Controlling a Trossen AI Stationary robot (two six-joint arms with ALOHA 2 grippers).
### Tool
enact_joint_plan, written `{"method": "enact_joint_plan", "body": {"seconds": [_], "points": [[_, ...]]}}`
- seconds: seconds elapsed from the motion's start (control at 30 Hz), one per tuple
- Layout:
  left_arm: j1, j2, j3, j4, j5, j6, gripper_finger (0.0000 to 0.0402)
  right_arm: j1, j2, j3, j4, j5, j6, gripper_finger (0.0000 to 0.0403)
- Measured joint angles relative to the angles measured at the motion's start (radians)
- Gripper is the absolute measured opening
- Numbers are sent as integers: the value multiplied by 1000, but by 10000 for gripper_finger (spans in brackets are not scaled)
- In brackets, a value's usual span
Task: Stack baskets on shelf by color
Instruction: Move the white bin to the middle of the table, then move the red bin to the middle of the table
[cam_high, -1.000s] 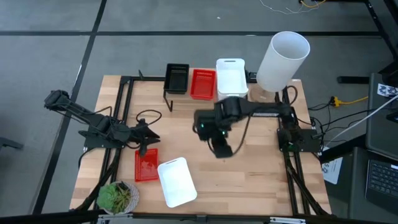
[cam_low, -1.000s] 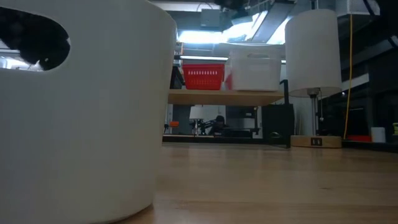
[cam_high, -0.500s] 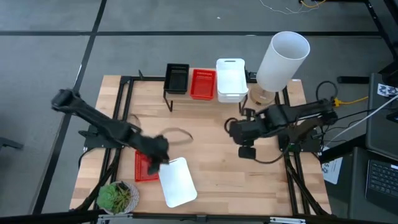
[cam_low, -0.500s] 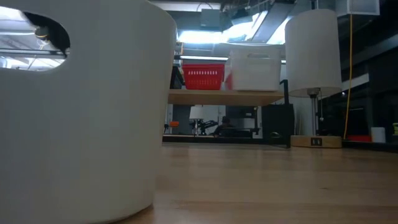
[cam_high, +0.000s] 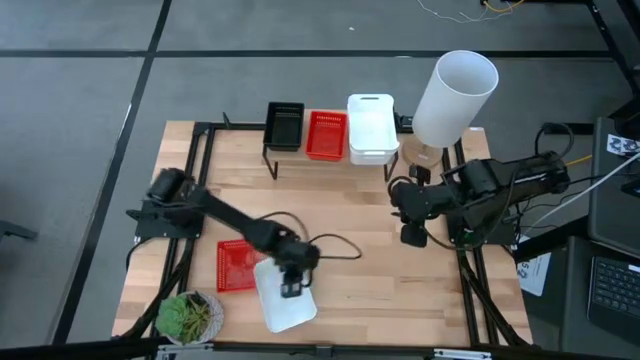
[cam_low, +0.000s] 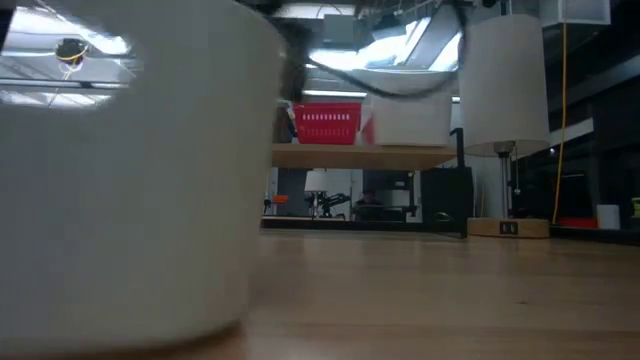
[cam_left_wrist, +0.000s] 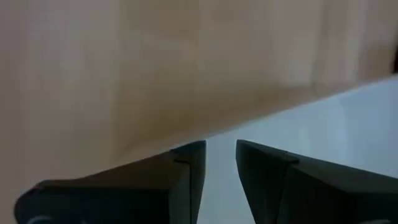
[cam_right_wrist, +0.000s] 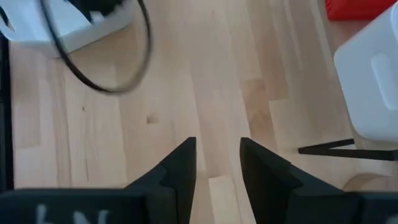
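Note:
A white basket (cam_high: 283, 297) lies on the table near its near edge and fills the left of the low view (cam_low: 120, 200). A red basket (cam_high: 233, 266) lies beside it on its left. On the shelf (cam_high: 275, 152) at the far edge stand a black basket (cam_high: 285, 125), a red basket (cam_high: 325, 135) and a white basket (cam_high: 370, 128). My left gripper (cam_high: 290, 287) is open above the white basket on the table (cam_left_wrist: 323, 137), fingers (cam_left_wrist: 189, 168) over its edge. My right gripper (cam_high: 410, 237) is open above bare wood (cam_right_wrist: 217, 152) at the table's right.
A tall white cylinder (cam_high: 455, 95) stands at the far right corner beside the shelf. A green potted plant (cam_high: 190, 315) sits at the near left corner. A loose black cable (cam_high: 335, 245) trails from my left arm. Bare wood lies between the shelf and the near baskets.
My left arm has swung from the table's left side toward the right and the near edge, passing over the red basket to above the white basket. My right arm has drawn back from the table's middle toward the right edge.

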Motion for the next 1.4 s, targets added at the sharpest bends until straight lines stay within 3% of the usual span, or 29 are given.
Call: {"method": "enact_joint_plan", "body": {"seconds": [0.1, 0.23, 0.33, 0.47, 0.63, 0.83, 1.03, 1.23, 1.4], "points": [[59, 78, 94, -4, -47, 87, 85, 0, -10, 0, 6, 0, -2, 123], [136, 137, 256, 0, -191, 215, 85, 0, -8, 0, 19, 0, -4, 123], [145, 130, 351, -55, -208, 275, 85, 7, -12, 0, 18, 0, 10, 123], [108, 82, 436, -361, -202, 288, 85, 36, -14, 0, 5, 0, 26, 123], [30, -3, 458, -696, -210, 187, 85, 83, -15, 0, -16, 0, 26, 123], [-90, -107, 386, -897, -280, -29, 85, 117, -15, 0, -20, 7, 41, 123], [-173, -206, 195, -844, -267, -153, 85, 119, -15, 1, -19, 72, 79, 123], [-171, -270, -29, -691, -189, -241, 85, 119, -15, 1, -17, 73, 89, 123], [-171, -269, -135, -642, -88, -264, 85, 119, -15, 1, -17, 71, 104, 123]]}}
